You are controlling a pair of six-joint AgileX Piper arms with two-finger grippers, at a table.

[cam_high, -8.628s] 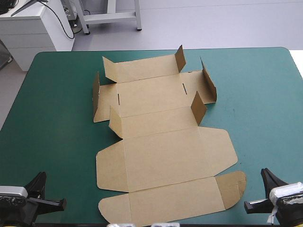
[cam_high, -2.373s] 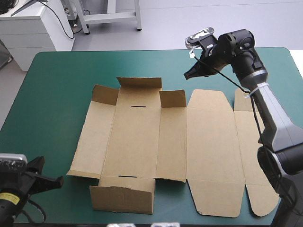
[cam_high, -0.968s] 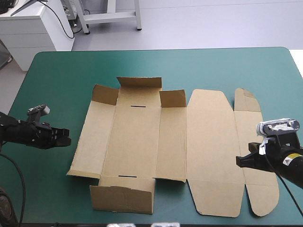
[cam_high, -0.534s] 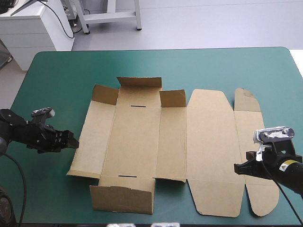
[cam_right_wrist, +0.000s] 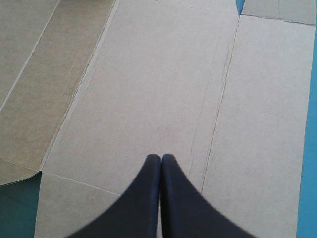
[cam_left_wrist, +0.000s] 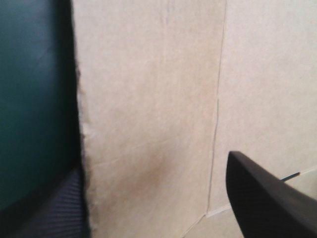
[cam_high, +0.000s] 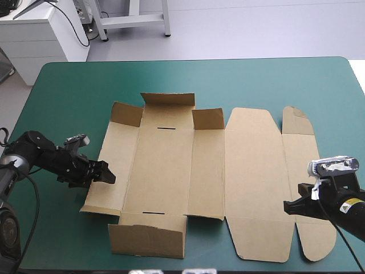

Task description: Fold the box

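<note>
**Brown box spread open on the table, one gripper at each side**

The table's teal-green cover [cam_high: 68, 85] carries the box [cam_high: 251, 171], a cut sheet of brown board that takes up most of the middle and reaches close to the near edge. Its wide right-hand panels lie flat, the outermost ending in rounded corners toward the table's right edge. On the left half the long panels also lie flat, while the short end flaps stand up: a far flap [cam_high: 167, 99] with a smaller one on either side of it, and a near flap [cam_high: 147, 240] raised toward the near edge.

The left gripper [cam_high: 107, 176] sits low at the box's left edge. In the left wrist view its black fingers are spread wide [cam_left_wrist: 153, 166], one out over the teal-green cover [cam_left_wrist: 29, 74] beside the board's edge, the other over the board [cam_left_wrist: 148, 99]. Whether they touch the board cannot be told.

The right gripper [cam_high: 287, 206] is above the box's right part, toward the near right corner of the table. Its fingers are pressed together into one point [cam_right_wrist: 161, 157] over the flat board [cam_right_wrist: 148, 89], holding nothing.
</note>
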